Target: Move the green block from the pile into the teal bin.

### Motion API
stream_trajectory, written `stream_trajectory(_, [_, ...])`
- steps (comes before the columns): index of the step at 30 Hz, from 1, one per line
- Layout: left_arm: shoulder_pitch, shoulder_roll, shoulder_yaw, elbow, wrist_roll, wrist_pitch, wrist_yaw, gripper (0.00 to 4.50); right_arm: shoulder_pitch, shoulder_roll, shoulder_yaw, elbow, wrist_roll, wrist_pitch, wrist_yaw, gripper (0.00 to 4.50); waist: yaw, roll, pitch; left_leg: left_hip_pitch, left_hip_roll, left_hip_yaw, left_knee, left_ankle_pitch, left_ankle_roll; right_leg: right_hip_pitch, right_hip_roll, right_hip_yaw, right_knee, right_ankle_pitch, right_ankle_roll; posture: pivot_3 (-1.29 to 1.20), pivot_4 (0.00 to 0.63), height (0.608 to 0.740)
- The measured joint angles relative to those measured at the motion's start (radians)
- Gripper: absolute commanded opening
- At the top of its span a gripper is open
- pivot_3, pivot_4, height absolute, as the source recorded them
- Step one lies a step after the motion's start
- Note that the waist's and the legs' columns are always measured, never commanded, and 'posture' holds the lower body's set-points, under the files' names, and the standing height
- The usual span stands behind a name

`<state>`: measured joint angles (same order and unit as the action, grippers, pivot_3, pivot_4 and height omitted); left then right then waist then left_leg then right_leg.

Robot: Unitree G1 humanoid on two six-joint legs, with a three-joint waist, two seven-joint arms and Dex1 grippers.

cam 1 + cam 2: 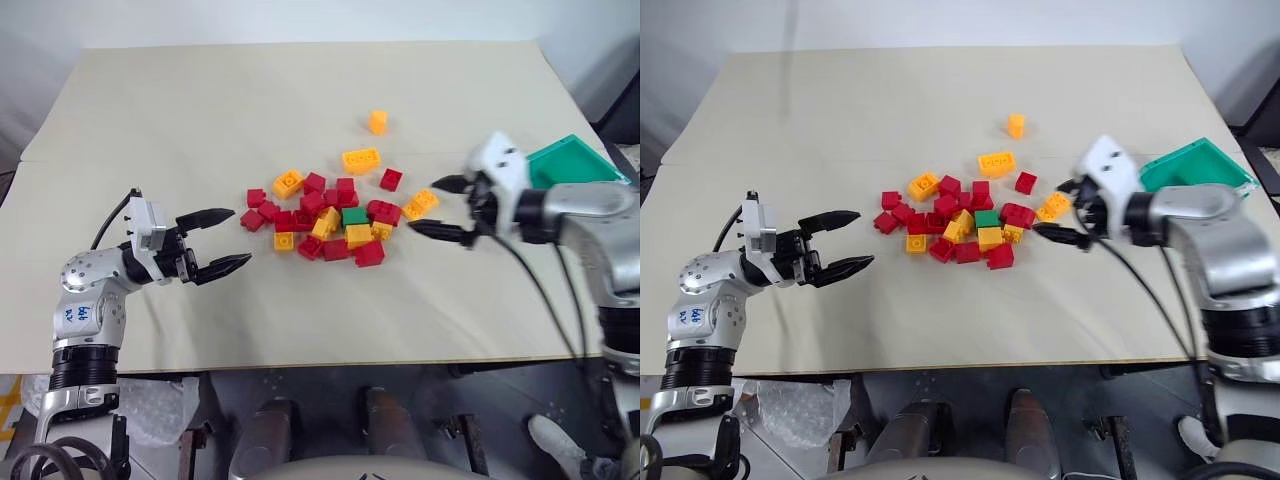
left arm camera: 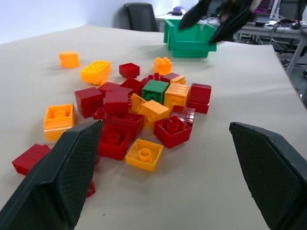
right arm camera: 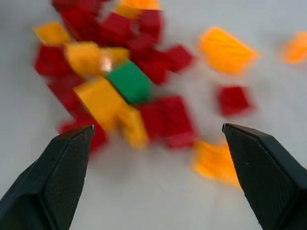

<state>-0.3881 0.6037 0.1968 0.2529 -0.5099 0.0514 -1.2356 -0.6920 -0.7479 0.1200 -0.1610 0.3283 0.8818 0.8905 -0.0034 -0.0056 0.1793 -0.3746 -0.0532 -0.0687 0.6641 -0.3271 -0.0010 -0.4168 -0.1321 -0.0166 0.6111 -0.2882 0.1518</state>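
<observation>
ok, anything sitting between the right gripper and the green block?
Yes. The open right gripper hovers beside the pile; a red brick and a small yellow brick lie between it and the green block.

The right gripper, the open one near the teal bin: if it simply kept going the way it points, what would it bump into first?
Probably the near edge of the pile. The right gripper points, open, at the red and yellow-orange bricks around the green block, so it would likely meet those first. Depth is hard to judge.
</observation>
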Motion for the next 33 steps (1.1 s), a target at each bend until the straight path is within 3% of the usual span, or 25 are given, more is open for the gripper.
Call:
stream_trajectory(4, [0.01, -0.002, 0.012, 0.001, -0.006, -0.007, -0.018, 4.5, -0.057, 0.064, 0.067, 0.015, -0.035, 0.096, -0.083, 4.47, 0.006, 0.0, 0.0, -0.003, -0.003, -0.003, 0.001, -0.001, 0.001, 0.0, -0.002, -0.002, 0.001, 0.0, 0.0, 0.0, 0.15, 0.74])
stream_trajectory(9, [0.011, -0.024, 0.014, -0.001, -0.016, -0.017, -0.047, 4.5, -0.204, 0.255, 0.183, 0.172, -0.125, 0.195, -0.233, 4.47, -0.011, 0.0, 0.0, -0.003, -0.002, -0.001, 0.0, 0.0, 0.0, -0.004, 0.0, -0.002, 0.004, 0.0, 0.0, 0.0, 0.15, 0.74])
stream_trajectory(15, [0.001, -0.027, 0.016, 0.008, -0.016, -0.02, -0.054, 4.5, -0.321, 0.342, 0.201, 0.32, -0.164, 0.285, -0.296, 4.47, -0.015, 0.0, 0.0, -0.004, -0.003, -0.001, 0.001, 0.0, 0.0, -0.008, -0.002, -0.002, 0.011, -0.001, -0.001, 0.0, 0.15, 0.74])
stream_trajectory(22, [-0.008, -0.034, 0.014, 0.03, -0.015, -0.03, -0.056, 4.5, -0.449, 0.397, 0.284, 0.416, -0.181, 0.407, -0.298, 4.47, -0.027, 0.0, 0.0, -0.004, -0.003, -0.001, 0.0, 0.0, 0.0, -0.01, -0.001, -0.002, 0.013, -0.001, -0.001, 0.0, 0.15, 0.74])
stream_trajectory(32, [-0.011, -0.035, 0.014, 0.03, -0.015, -0.032, -0.057, 4.5, -0.473, 0.421, 0.351, 0.471, -0.181, 0.428, -0.251, 4.47, -0.028, 0.0, 0.0, -0.004, -0.004, -0.001, 0.001, 0.0, 0.0, -0.01, -0.002, -0.002, 0.014, -0.001, -0.001, 0.0, 0.15, 0.74])
stream_trajectory(33, [-0.01, -0.035, 0.014, 0.03, -0.015, -0.031, -0.057, 4.5, -0.475, 0.424, 0.351, 0.479, -0.181, 0.42, -0.25, 4.3, -0.028, 0.0, 0.0, -0.004, -0.004, -0.001, 0.001, 0.0, 0.0, -0.01, -0.002, -0.002, 0.014, -0.001, -0.001, 0.0, 0.15, 0.74])
